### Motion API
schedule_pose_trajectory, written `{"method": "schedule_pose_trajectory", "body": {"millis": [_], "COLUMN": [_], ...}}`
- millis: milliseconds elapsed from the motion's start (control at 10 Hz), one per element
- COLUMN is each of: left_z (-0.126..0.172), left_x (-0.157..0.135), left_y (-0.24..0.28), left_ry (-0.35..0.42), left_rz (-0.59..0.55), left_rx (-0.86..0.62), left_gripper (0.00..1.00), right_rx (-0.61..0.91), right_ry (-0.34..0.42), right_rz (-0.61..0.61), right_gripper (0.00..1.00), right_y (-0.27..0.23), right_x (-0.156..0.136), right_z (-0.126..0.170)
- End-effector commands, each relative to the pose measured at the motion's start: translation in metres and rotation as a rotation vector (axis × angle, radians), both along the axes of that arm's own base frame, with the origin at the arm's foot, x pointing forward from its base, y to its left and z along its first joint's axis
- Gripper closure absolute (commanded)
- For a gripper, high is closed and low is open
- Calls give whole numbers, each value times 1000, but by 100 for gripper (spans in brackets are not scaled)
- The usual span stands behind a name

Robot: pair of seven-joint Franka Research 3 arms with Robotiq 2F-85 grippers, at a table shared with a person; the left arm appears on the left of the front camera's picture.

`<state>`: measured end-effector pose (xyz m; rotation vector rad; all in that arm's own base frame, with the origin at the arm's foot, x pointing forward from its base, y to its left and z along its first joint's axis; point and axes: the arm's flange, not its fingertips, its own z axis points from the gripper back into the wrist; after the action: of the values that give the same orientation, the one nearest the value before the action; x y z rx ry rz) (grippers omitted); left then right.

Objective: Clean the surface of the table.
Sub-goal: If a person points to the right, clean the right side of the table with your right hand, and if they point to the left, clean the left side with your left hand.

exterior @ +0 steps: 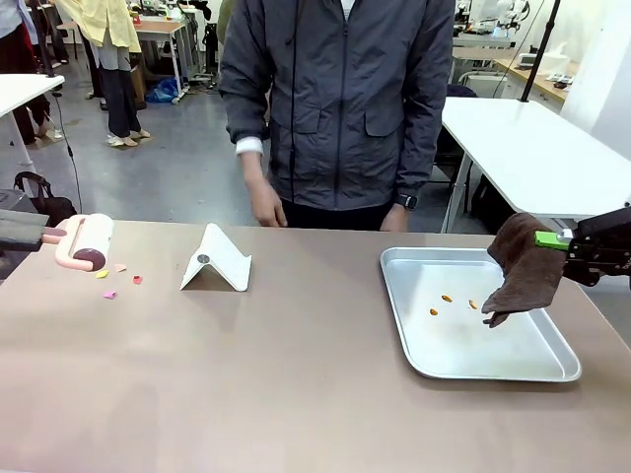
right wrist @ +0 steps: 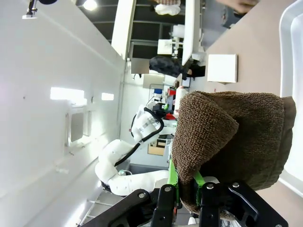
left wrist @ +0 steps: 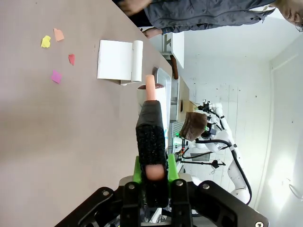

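Spreading across my front view, the brownish tabletop (exterior: 296,384) carries a steel tray (exterior: 503,345). Above the tray's far right corner my right gripper (exterior: 554,239) reaches in level, clamped on a hanging brown cloth (exterior: 523,271). Far left of the tray, my left gripper (left wrist: 152,165) pinches a pink lint roller (exterior: 89,236) beside paper scraps (exterior: 109,294).

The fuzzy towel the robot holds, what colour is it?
Brown. The fuzzy towel shows best in the right wrist view.

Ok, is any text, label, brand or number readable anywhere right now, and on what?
None is readable.
The lint roller, white stand, steel tray, brown cloth and table show no print.
The person's wristwatch is too small to read.
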<state>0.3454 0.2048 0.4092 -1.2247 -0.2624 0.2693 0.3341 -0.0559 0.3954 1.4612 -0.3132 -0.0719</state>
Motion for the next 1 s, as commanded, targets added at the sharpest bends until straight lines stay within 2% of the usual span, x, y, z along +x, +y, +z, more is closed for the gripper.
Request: {"method": "schedule_pose_trajectory", "body": {"millis": [0,900], "left_z": [3,3], "left_x": [-1,-1], "left_y": [4,4], "left_ry": [-17,-17], "left_rz": [-17,-17], "left_rx": [-9,-9], "left_gripper": [100,100], "right_rx": [9,9], "right_ry": [-13,-13], "right_rz": [-5,-5], "right_gripper": [100,100], "right_y": [-1,-1], "right_x": [-1,-1], "right_z": [5,5]}}
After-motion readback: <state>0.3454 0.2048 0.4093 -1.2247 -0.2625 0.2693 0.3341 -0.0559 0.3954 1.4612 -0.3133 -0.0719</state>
